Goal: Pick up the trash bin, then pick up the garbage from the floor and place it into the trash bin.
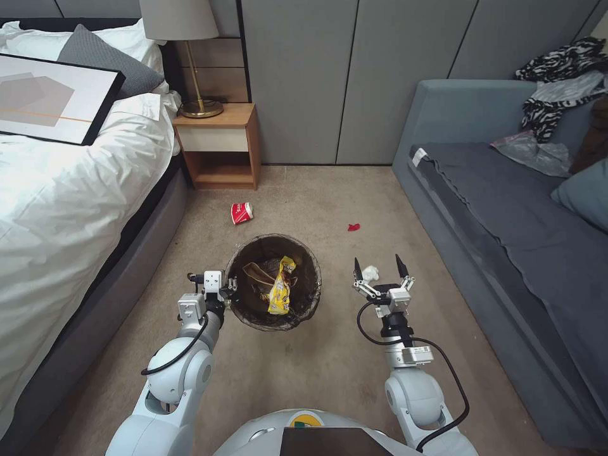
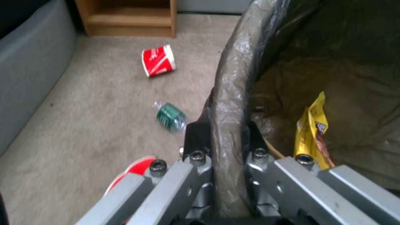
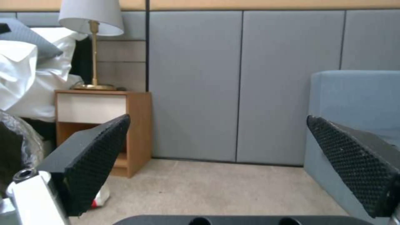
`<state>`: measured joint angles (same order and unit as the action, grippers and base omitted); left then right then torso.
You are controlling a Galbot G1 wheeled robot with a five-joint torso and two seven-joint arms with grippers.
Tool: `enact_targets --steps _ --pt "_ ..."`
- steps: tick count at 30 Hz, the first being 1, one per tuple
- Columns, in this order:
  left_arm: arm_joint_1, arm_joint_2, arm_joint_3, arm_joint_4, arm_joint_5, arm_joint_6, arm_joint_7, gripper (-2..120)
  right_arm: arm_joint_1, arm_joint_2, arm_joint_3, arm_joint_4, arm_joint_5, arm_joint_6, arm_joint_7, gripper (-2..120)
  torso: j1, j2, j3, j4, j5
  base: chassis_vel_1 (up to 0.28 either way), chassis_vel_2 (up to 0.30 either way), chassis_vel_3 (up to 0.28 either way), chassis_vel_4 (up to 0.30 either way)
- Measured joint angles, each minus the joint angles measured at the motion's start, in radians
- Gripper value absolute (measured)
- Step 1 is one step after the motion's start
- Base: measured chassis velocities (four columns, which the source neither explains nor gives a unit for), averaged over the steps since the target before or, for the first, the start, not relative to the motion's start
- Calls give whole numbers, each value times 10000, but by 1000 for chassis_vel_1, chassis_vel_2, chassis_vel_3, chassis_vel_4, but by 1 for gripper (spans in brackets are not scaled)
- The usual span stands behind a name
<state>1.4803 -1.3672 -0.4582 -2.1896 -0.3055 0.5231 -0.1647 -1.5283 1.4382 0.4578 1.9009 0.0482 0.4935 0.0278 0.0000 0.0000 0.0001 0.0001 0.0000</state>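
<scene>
Here, the left gripper (image 1: 229, 290) is clamped on the bag-lined rim of the trash bin (image 1: 304, 253), which holds a yellow wrapper (image 1: 281, 286). The right gripper (image 1: 380, 266) hangs wide open beside it; a red cup (image 1: 241, 213) lies on the carpet (image 1: 316, 196) beyond.

Open carpeted floor (image 1: 329, 367) lies between the bed (image 1: 69, 209) on your left and the sofa (image 1: 506, 253) on your right, closed at the far end by the wall panels (image 1: 354, 82) and the nightstand (image 1: 218, 149) in the far-left corner. The trash bin (image 1: 274, 282), clamped at its rim by the left gripper (image 2: 223, 137), blocks the middle of this lane. Your right gripper (image 1: 380, 269), fingers (image 3: 96, 156) spread wide, hangs over clear floor between bin and sofa, with white tissue (image 1: 370, 273) showing between the tips. Beyond the bin, a red cup (image 1: 241, 213) and a red scrap (image 1: 353, 227) lie with bare carpet around them. A bottle (image 2: 170, 116) lies near the bin's bed side.
</scene>
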Motion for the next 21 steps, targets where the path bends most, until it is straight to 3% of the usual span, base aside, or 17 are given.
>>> enact_targets --steps 11,21 --pt "-19 0 -5 37 5 0 -16 3 231 26 70 -379 -229 639 -223 100 2 0 2 2 1 -219 210 214 -208" --pt "-35 -5 -6 41 5 23 -19 3 398 -35 120 -322 -310 503 -65 100 -1 0 -3 -2 1 -29 17 27 -15"
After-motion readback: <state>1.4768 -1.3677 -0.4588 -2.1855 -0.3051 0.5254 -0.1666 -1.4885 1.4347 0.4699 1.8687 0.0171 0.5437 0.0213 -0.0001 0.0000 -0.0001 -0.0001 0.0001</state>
